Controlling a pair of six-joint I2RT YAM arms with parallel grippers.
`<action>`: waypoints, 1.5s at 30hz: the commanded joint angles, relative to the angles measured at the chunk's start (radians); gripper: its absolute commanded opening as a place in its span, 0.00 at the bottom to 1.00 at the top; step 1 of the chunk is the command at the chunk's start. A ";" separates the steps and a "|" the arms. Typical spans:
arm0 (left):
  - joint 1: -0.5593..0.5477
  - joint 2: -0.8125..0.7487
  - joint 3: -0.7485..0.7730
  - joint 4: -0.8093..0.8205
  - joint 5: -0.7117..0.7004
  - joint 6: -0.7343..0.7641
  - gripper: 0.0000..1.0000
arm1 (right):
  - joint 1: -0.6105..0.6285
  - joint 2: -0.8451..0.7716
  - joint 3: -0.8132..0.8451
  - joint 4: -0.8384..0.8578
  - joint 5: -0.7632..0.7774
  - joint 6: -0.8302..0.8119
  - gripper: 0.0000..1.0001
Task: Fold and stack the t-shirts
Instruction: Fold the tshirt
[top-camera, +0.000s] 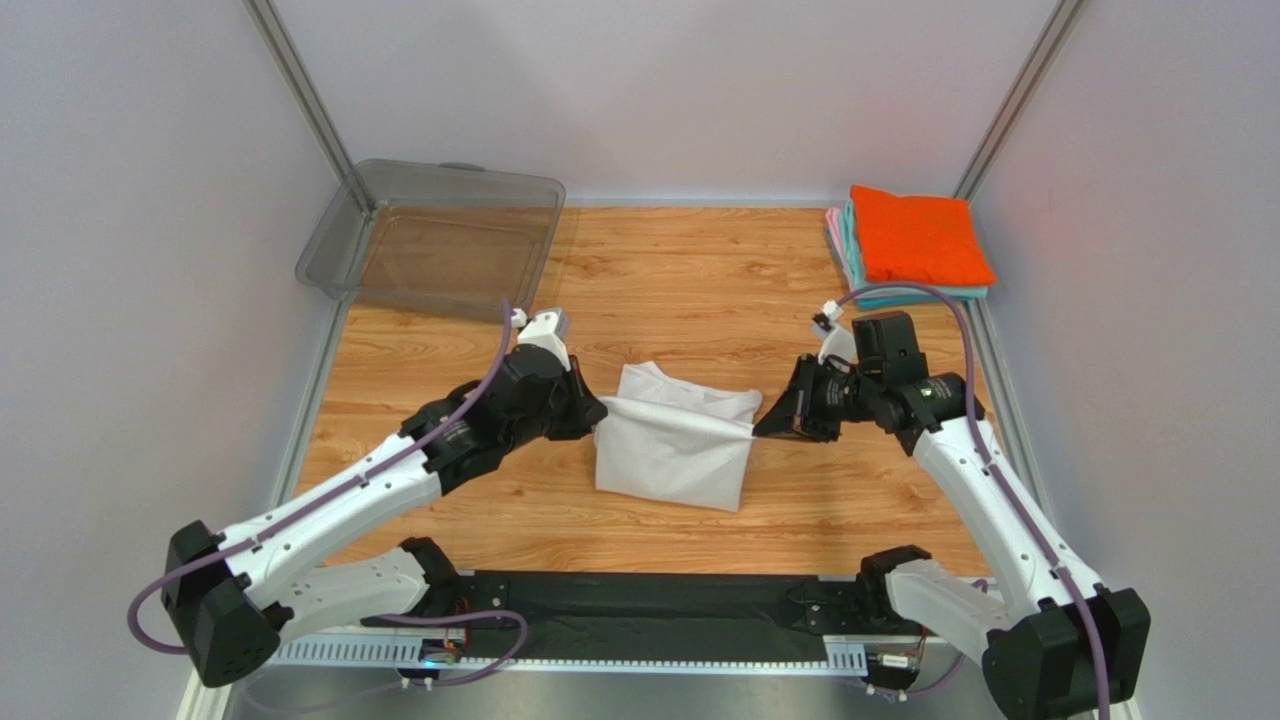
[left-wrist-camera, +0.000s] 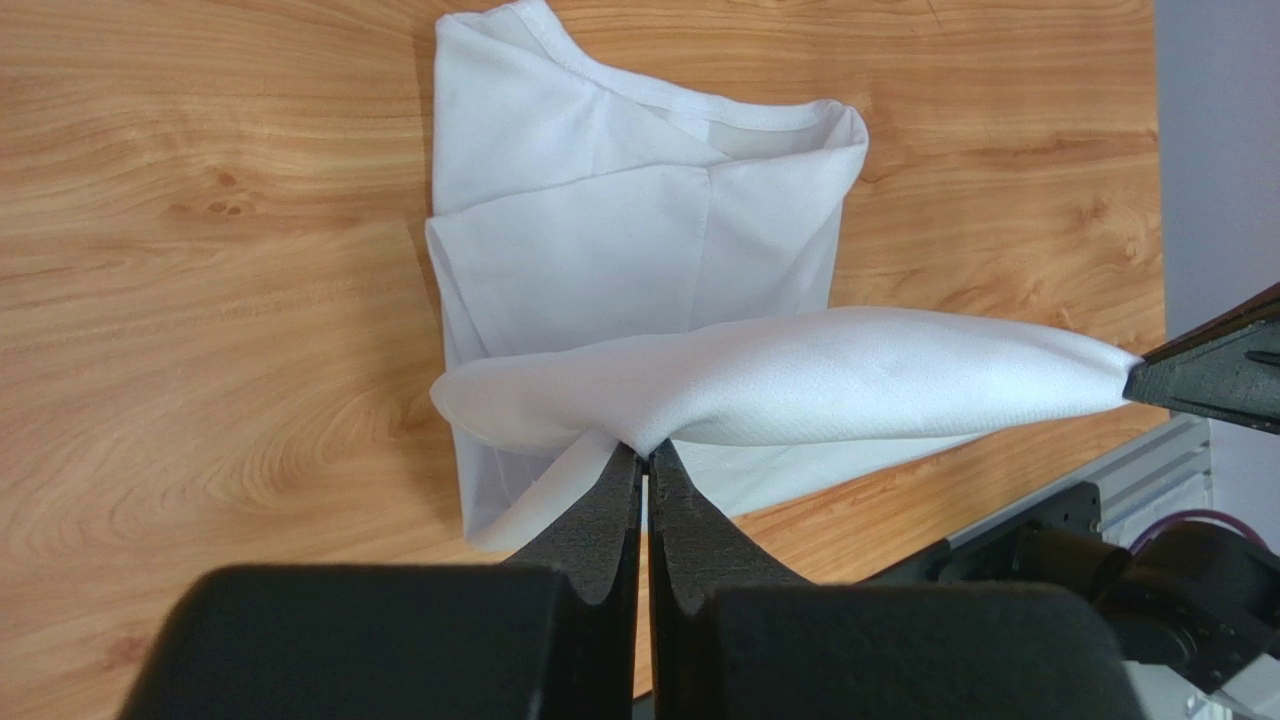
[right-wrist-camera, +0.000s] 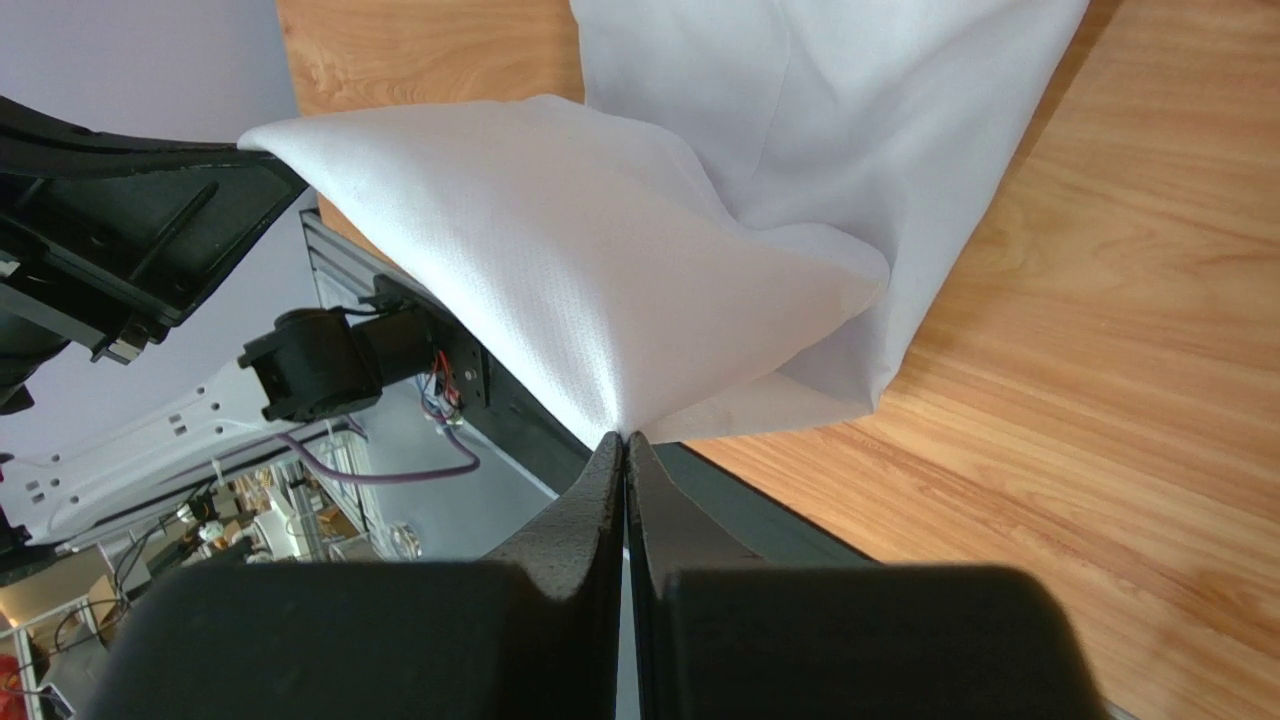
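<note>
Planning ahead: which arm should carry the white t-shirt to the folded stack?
Likely right. The right gripper is shut on the plain white cotton t-shirt and sits nearer the orange-topped stack of folded shirts; the left gripper is farther.

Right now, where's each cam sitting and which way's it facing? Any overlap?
Top external: above and behind the bases, looking down on the table; both arms show, left gripper and right gripper pinching the white t-shirt.
Left wrist: on the left arm, looking along its shut fingers across the shirt toward the right gripper.
Right wrist: on the right arm, along its shut fingers toward the left gripper.
Shared: all see the stretched shirt fold.
</note>
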 joint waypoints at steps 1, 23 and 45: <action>0.036 0.059 0.061 0.084 0.043 0.048 0.00 | -0.036 0.022 -0.011 0.151 -0.017 0.021 0.00; 0.200 0.458 0.280 0.144 0.249 0.139 0.00 | -0.093 0.323 0.038 0.306 0.183 0.051 0.00; 0.246 0.764 0.458 0.122 0.325 0.169 0.05 | -0.113 0.596 0.139 0.409 0.283 0.047 0.07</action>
